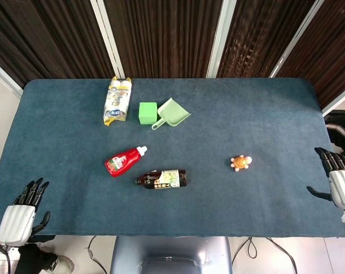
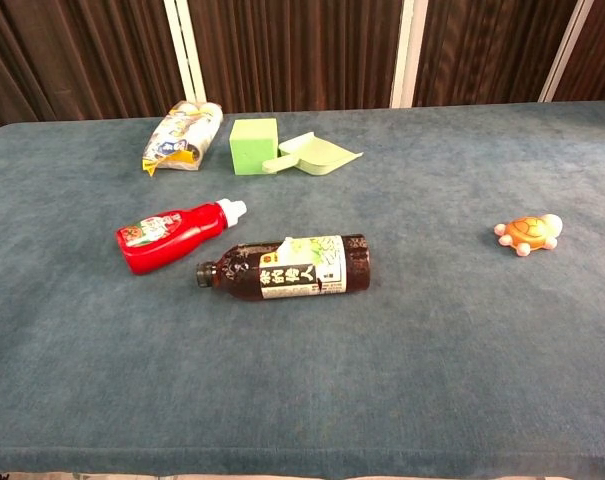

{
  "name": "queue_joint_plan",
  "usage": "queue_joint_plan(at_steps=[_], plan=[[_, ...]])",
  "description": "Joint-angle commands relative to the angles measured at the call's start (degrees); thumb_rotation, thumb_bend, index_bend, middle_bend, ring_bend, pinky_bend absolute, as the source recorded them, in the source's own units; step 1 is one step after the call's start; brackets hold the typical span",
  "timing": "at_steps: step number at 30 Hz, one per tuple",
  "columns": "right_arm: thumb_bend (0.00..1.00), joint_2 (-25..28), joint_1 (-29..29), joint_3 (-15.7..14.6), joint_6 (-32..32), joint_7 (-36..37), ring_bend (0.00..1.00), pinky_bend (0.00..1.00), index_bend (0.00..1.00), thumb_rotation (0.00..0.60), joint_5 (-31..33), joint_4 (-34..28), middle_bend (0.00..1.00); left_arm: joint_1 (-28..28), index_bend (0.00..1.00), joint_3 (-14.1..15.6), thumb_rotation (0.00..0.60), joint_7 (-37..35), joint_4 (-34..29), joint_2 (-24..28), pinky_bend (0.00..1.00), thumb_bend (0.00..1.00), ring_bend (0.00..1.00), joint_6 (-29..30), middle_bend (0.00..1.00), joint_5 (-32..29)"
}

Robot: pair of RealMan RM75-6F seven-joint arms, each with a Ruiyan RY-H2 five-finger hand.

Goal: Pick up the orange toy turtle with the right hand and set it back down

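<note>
The orange toy turtle (image 1: 241, 163) (image 2: 528, 233) sits upright on the blue table, right of centre, with nothing touching it. My right hand (image 1: 339, 181) hangs off the table's right edge, well to the right of the turtle, fingers spread and empty. My left hand (image 1: 21, 213) is at the front left corner, just off the table, fingers apart and holding nothing. Neither hand appears in the chest view.
A dark tea bottle (image 1: 161, 178) lies on its side near the middle, a red sauce bottle (image 1: 124, 161) to its left. At the back stand a green cube (image 1: 147, 112), a green scoop (image 1: 172, 113) and a snack packet (image 1: 117, 101).
</note>
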Motion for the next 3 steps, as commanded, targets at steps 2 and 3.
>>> queue_joint_plan(at_steps=[2,3], plan=[[0.01,0.1,0.1,0.5,-0.5,0.2,0.17,0.25,0.19,0.6,0.2,0.0,0.2,-0.1,0.02,0.0,0.6,0.3,-0.3,0.1,0.32,0.4,0.04,0.0,0.02,0.2],[0.01,0.2,0.1,0.5,-0.6,0.2,0.17,0.25,0.19,0.6,0.1,-0.1,0.2,0.0,0.02,0.1,0.6,0.3,-0.3,0.1,0.32,0.4,0.04,0.1,0.02,0.2]])
